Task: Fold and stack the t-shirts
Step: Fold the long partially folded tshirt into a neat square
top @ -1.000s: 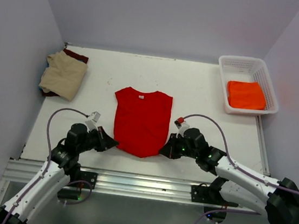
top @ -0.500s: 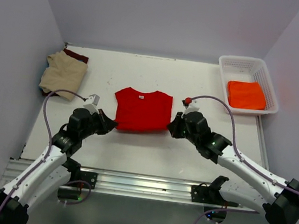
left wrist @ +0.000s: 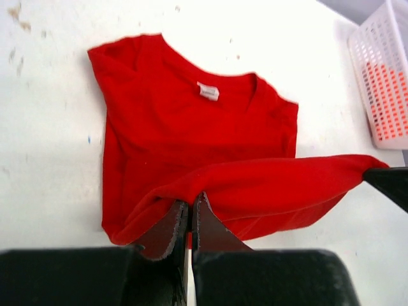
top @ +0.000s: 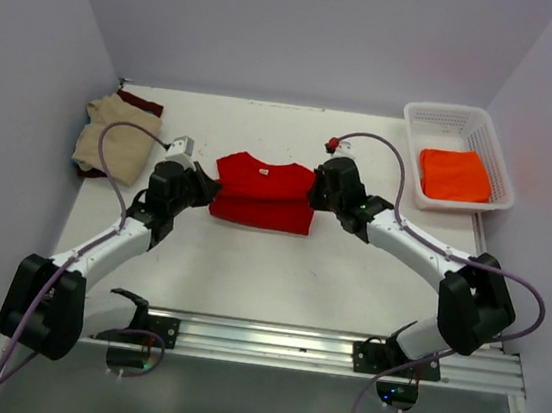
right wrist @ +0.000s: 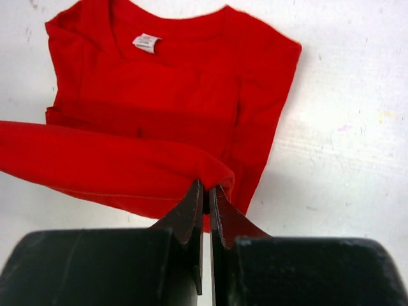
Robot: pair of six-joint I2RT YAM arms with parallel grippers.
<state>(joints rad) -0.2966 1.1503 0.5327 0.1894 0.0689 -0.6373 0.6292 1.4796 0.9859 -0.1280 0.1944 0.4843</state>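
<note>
A bright red t-shirt lies mid-table, its white neck label facing up and its bottom hem lifted and carried over the body toward the collar. My left gripper is shut on the hem's left corner. My right gripper is shut on the right corner. The hem hangs stretched between them. A folded tan t-shirt rests on a dark maroon one at the far left. An orange t-shirt lies folded in the basket.
A white plastic basket stands at the back right corner. Walls close in the table at the left, back and right. A metal rail runs along the near edge.
Both grippers have carried the red t-shirt's bottom hem away from the near edge toward the collar, doubling the shirt over itself. The arms now reach farther across the table.
</note>
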